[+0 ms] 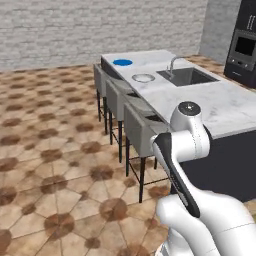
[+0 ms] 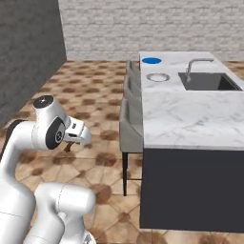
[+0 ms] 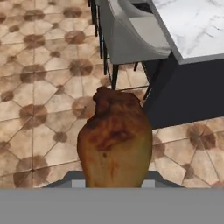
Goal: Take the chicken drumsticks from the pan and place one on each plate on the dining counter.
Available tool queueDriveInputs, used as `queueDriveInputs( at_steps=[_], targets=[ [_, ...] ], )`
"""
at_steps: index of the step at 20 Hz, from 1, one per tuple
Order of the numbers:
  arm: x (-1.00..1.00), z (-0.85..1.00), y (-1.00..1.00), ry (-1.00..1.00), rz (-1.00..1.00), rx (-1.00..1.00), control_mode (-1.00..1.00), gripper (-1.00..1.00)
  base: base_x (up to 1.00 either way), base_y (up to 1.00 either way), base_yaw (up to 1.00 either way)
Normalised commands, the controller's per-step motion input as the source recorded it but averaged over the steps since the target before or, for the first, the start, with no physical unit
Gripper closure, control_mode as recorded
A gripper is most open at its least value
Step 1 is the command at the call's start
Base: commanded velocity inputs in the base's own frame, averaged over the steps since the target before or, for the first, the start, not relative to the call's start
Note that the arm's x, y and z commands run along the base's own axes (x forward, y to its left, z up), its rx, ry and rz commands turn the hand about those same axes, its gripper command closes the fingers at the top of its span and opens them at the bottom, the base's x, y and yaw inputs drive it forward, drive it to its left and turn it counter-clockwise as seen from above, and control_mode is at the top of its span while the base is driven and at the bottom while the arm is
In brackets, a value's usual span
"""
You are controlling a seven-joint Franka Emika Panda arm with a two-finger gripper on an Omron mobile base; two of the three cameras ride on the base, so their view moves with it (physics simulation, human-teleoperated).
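A golden-brown roasted chicken drumstick (image 3: pixel 116 142) with glazed, orange-tan skin stands upright in the hand view, its lower end sunk between the parts of the gripper (image 3: pixel 114 181), which is clamped on it. Behind it lies a floor of tan and brown patterned tiles (image 3: pixel 39 100), so the piece is held up in the air, not resting on anything. In the right base view the gripper (image 2: pixel 71 143) sits at the end of the white arm, out over the floor to the left of the island, with a small brown bit of the drumstick showing beneath it.

The long white grey-veined marble surface (image 2: pixel 186 119) of the dining counter rests on a dark base and stands well apart from the held piece. Toward its far end lie a small bright blue round plate (image 2: pixel 151 60) and, nearer, a pale grey-white round plate with a raised rim (image 2: pixel 157 76); the two are near each other but not touching. Just beside the pale plate is a sunken steel sink (image 2: pixel 209 82) with a curved faucet (image 2: pixel 193 66). Grey stools (image 1: pixel 142 127) line the counter's long side. A pale brick wall (image 1: pixel 100 27) closes the room behind.
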Motion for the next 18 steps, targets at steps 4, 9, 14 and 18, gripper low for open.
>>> queueDriveInputs(
  at_steps=[4,9,14,18],
  targets=[
    [0.00,0.00,0.00,0.00,0.00,0.00,1.00,1.00,0.27,0.88,-0.42],
    [0.00,0.00,0.00,0.00,0.00,0.00,1.00,1.00,0.29,0.87,-0.41],
    [0.00,0.00,0.00,0.00,0.00,0.00,1.00,1.00,0.30,0.89,-0.39],
    [0.00,0.00,0.00,0.00,0.00,0.00,1.00,1.00,0.31,0.90,-0.38]
  ],
)
